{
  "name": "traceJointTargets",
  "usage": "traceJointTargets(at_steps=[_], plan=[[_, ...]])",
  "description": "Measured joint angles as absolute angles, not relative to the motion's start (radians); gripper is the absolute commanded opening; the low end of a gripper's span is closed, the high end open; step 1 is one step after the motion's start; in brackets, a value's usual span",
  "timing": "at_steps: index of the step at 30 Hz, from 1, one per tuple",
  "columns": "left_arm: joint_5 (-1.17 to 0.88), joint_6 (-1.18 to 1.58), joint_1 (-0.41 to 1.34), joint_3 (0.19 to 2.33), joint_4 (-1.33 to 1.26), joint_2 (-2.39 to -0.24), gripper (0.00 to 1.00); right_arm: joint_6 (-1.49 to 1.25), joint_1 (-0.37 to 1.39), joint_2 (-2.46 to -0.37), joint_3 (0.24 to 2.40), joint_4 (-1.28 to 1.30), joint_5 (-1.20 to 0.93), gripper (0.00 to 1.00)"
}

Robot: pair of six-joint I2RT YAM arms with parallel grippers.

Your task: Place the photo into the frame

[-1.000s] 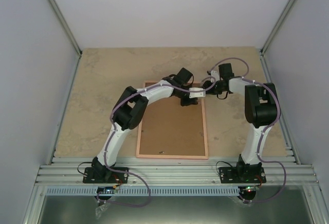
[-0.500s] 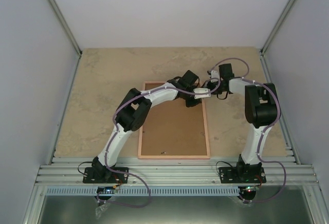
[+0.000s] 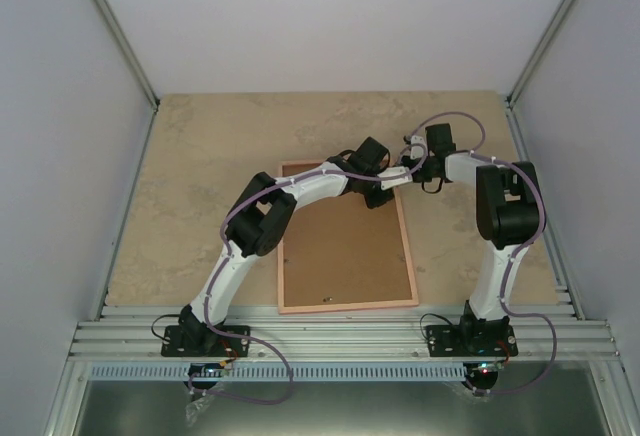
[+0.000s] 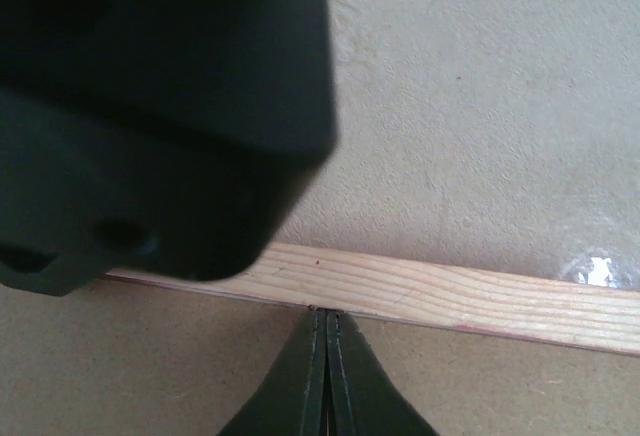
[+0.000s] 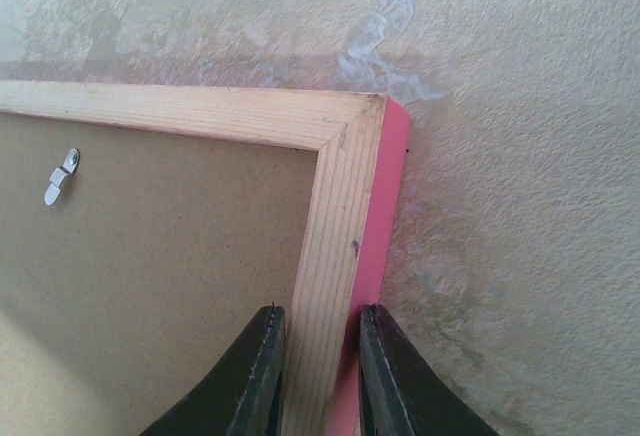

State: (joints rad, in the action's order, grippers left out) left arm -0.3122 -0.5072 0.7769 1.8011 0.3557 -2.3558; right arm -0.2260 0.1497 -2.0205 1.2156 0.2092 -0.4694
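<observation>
The frame [image 5: 330,226] lies face down in the middle of the overhead view on the tabletop [image 3: 200,156], brown backing board [image 3: 345,251] up; the photo isn't visible. Right end effector [image 5: 320,312] is clamped across the side rail near the upper-right corner. Left end effector [image 4: 325,328], fingers pressed together, noses at the seam inside the right rail. The frame looks light, stiff and thin, so hold it gently by the rails.

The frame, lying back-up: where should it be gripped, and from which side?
Probably take the frame by its right rail near the far corner, from above, one finger on each side: the rail is narrow and stands exposed, as the right gripper straddles it.
</observation>
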Motion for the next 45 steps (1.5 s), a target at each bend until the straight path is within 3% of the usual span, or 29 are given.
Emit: traceJointTargets(at_steps=[9,15,25,33,45], plan=[[-0.286,-0.455,0.762,1.807,0.326,-2.365,0.04,-0.236,0.152,-2.076,1.305,0.242,-0.487,0.02],[-0.250,-0.458,0.709,1.806,0.308,-2.367,0.06,-0.258,0.161,-2.144,1.394,0.248,-0.555,0.36],[-0.215,-0.520,0.612,1.736,0.231,-2.334,0.22,-0.258,0.141,-2.133,1.399,0.320,-0.670,0.57],[-0.295,-0.554,0.621,1.598,0.279,-2.228,0.37,-0.084,0.035,-1.972,1.316,0.443,-0.674,0.57],[-0.438,-0.675,0.747,1.340,0.323,-2.054,0.37,-0.006,0.182,-1.857,1.063,0.515,-0.619,0.49]])
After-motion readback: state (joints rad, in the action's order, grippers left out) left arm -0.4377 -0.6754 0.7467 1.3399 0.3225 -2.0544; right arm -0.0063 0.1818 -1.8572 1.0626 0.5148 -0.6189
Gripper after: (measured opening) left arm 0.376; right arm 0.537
